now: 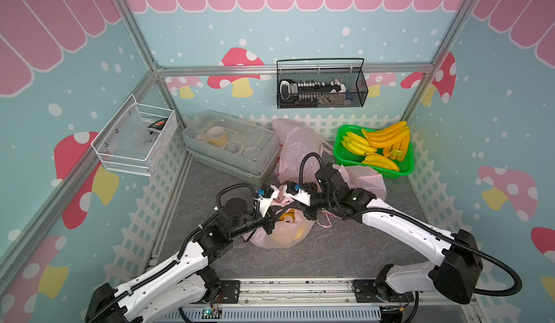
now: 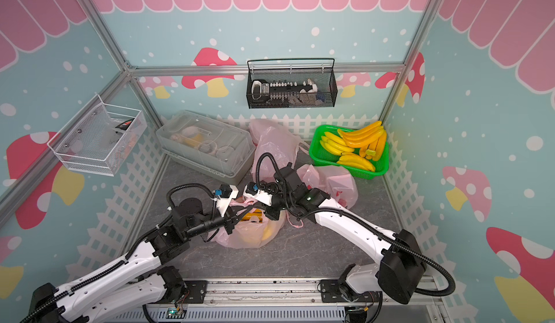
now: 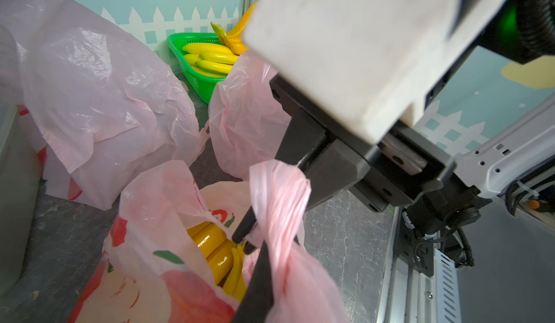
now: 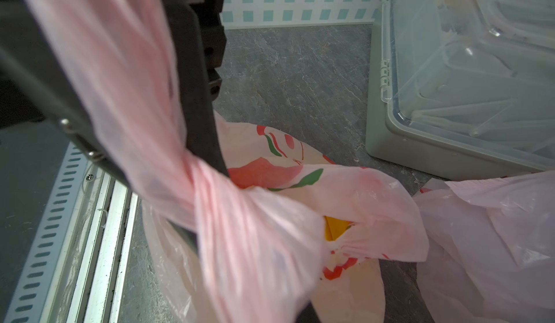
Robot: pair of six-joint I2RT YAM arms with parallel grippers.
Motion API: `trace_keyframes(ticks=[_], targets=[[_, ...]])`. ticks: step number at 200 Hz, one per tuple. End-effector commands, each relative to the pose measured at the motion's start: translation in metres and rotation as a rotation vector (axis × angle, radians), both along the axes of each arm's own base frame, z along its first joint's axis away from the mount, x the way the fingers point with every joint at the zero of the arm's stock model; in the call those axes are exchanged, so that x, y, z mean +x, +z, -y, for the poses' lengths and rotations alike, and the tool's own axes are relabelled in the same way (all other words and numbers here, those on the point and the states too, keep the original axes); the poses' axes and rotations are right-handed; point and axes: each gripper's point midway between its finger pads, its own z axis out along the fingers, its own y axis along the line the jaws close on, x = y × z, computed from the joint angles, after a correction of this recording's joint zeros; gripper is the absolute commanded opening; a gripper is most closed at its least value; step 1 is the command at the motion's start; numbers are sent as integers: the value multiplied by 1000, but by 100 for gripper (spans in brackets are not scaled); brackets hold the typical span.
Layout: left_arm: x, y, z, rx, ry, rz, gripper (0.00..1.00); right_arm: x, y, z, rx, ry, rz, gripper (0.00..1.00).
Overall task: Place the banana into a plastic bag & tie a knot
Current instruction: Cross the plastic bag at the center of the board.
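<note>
I have the plastic bag point(image 1: 282, 236) sitting in the middle of the desk point(image 1: 345, 246), between both arms. The banana point(image 3: 210, 240) is already down inside it, with yellow showing through the open mouth. No knot is tied yet.

My 2 hands meet right over that mouth, nearly touching. The right hand point(image 3: 244, 242) has its fingers pressed together, and from the wrist views I read it as pinching the twisted handle point(image 3: 279, 204), which rises off the bag's rim as 1 tight rope. The left hand point(image 1: 274, 216) is harder to read. Only 1 of its fingers shows, lying alongside that same pink rope, so I cannot tell whether it is spread or pinching.

The next move turns on the rope's line, I judge. It runs steeply up from the bag to the right hand, while the bag's bulk lies below both hands and a little toward my base rail. The right hand is the one on the rope, so I expect it to lead the pull, and the left must stay clear of the crossing.
</note>
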Motion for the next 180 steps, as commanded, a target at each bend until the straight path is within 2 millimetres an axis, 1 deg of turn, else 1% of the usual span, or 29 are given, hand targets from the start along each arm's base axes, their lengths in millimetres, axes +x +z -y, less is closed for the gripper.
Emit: trace_keyframes(ticks=[1,15,25,39,70,102,114,142,156,180], targets=[[1,8,-6,-11,34,33,16,21,21,7,39,-112,98,0],[9,7,-13,-7,98,33,29,23,29,10,75,-151,117,0],[13,6,-18,2,132,37,35,22,34,11,100,-165,127,0],[18,6,-22,8,171,39,39,18,38,11,123,-168,129,0],[23,5,-25,18,204,35,43,15,36,9,133,-181,112,0],[24,3,-19,23,183,19,42,17,41,6,173,-210,98,0],[22,2,-15,20,161,6,38,23,44,6,194,-253,101,0],[18,3,-5,-1,110,-16,26,41,55,15,286,-389,120,0],[18,3,-3,-12,103,-26,20,45,61,15,333,-422,112,0],[17,8,6,-57,69,-48,19,47,69,10,409,-430,80,0]])
